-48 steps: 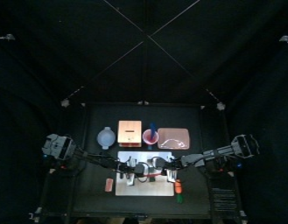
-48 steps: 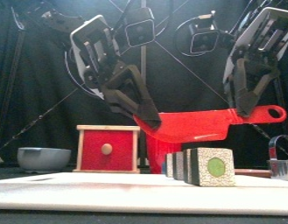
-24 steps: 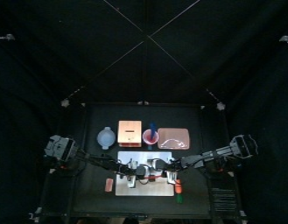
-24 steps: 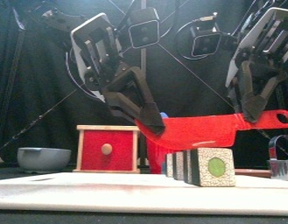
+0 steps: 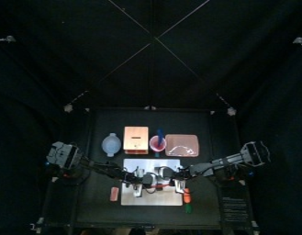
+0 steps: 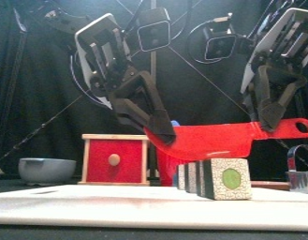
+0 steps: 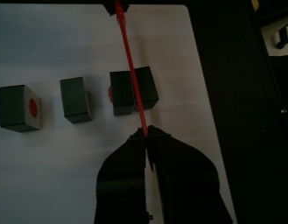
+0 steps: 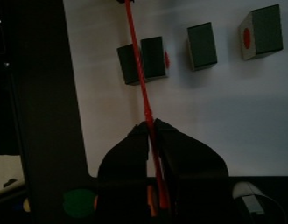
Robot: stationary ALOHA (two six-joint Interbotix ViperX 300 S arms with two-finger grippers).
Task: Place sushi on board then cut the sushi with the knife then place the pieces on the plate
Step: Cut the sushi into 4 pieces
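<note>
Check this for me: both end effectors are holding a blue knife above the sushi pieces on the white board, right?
No, the knife is red, not blue; the front view shows it. The left end effector and right end effector do both hold it above the sushi pieces on the white board.

The black table [image 5: 117, 119] carries a white cutting board [image 5: 156, 164] at centre. Blue-grey bowl [image 5: 111, 143] lies at 10 o'clock, wooden box [image 5: 136, 139] at 11, red cup [image 5: 158, 142] at 12, pink tray [image 5: 182, 143] at 1.
</note>
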